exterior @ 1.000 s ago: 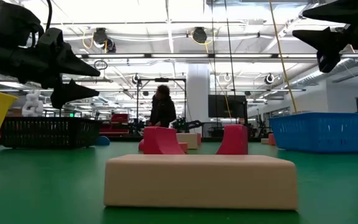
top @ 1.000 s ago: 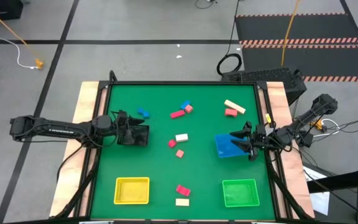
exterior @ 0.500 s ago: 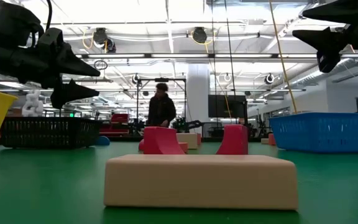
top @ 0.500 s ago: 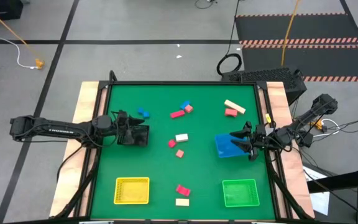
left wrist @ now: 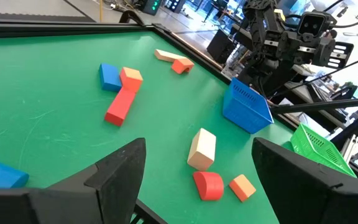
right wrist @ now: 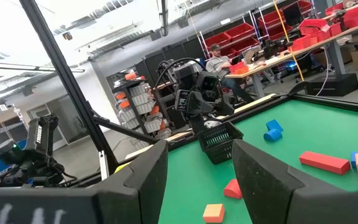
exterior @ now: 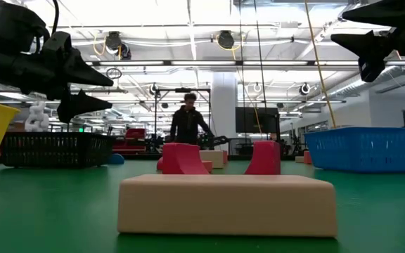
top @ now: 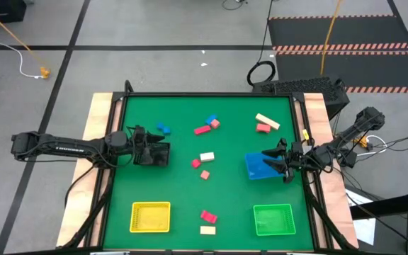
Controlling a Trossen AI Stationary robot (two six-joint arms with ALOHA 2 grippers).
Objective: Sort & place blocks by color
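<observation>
Several small blocks lie flat on the green table: blue, a red bar, a cream bar, cream, red and salmon among them. In the low view a cream block lies nearest. My left gripper is open and hovers above the black tray, clear of it. My right gripper is open and hovers over the blue tray. The left wrist view looks past the open left gripper at the cream block.
A yellow tray and a green tray sit near the table's near edge. Wooden strips border the table's left and right sides. A person stands in the room beyond the table; another sits at a bench.
Neither arm nor any block has moved. The person in the room beyond the table has walked a short way to the right.
</observation>
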